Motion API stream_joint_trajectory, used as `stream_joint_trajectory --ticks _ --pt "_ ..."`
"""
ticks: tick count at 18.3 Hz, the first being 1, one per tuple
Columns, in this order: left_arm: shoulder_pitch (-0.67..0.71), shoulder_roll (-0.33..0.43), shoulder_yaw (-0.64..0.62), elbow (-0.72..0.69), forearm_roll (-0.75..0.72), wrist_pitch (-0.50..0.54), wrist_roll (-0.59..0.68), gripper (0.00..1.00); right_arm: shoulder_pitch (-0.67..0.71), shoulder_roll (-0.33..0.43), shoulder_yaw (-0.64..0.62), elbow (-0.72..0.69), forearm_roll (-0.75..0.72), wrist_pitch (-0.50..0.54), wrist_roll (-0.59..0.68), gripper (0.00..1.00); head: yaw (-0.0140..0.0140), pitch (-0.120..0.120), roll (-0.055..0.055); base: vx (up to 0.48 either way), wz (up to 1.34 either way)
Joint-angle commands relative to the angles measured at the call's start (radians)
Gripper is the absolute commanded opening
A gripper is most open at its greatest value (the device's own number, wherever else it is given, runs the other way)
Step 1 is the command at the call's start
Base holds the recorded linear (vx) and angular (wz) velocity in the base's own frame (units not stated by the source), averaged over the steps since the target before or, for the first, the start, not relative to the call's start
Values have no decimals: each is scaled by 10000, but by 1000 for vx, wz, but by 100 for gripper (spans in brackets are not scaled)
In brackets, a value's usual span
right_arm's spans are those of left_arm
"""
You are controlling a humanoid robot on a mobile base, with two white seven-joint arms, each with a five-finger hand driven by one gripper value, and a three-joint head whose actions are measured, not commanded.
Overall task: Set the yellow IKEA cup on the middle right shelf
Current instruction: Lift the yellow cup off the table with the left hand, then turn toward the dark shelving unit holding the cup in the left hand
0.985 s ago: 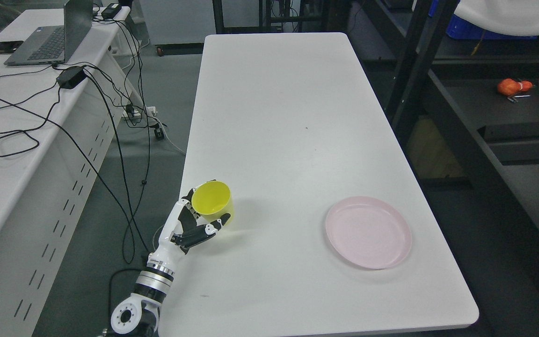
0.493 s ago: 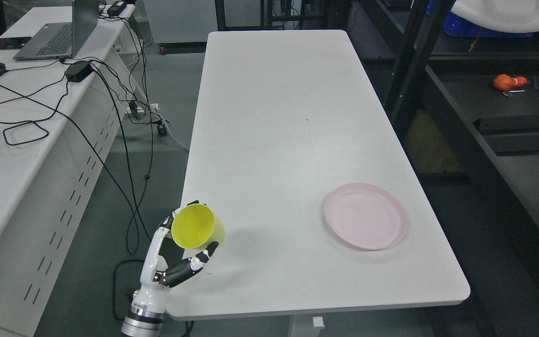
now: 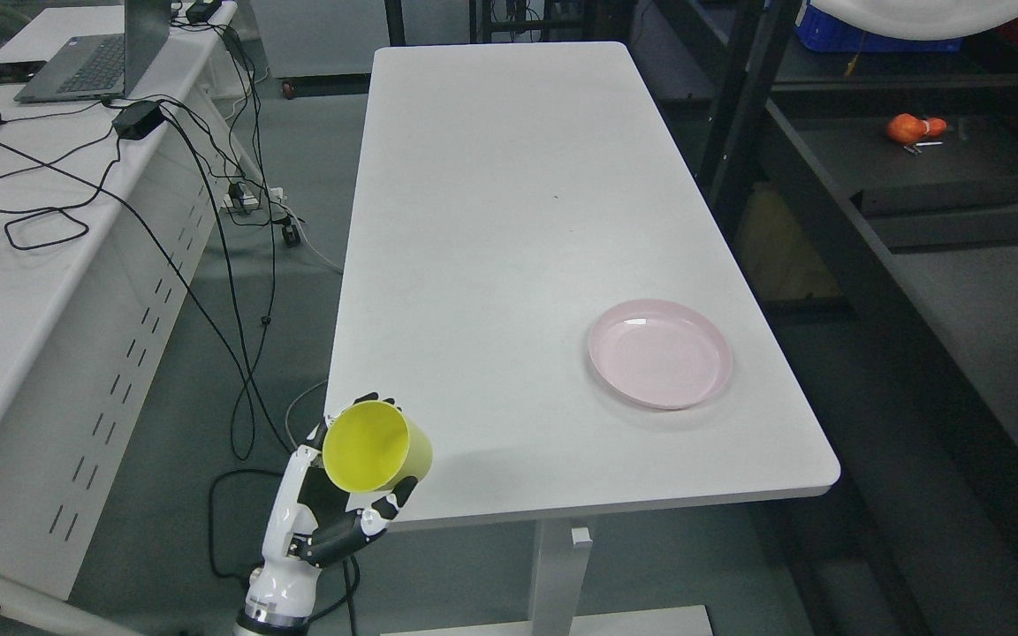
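My left hand is shut on the yellow cup. It holds the cup tilted, mouth towards the camera, lifted off the white table at its near left corner. The arm comes up from the bottom edge at the left. A dark shelf rack stands to the right of the table, with flat dark shelves at about table height. My right hand is not in view.
A pink plate lies on the table's near right part. An orange object lies on the rack's far shelf. A side desk with a laptop and cables stands left. Cables hang between the desk and table.
The hand has lifted the cup off the table and tilted it towards the camera. The whole picture has shifted: the camera has backed off, and the table's near edge and leg now show.
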Motion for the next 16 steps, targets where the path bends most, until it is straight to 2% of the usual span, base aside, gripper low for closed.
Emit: stream_joint_trajectory --ticks 1,11,16 --pt "311 184 -241 -915 20 -9 8 0 138 -175 169 0 -245 2 24 99 0 0 0 -210 -106" --pt "495 245 -716 -869 20 37 23 0 138 -175 169 0 -245 2 24 99 0 0 0 -284 -129" --pt "557 245 -1130 -838 51 22 39 1 138 -175 169 0 -245 2 24 99 0 0 0 -336 -662"
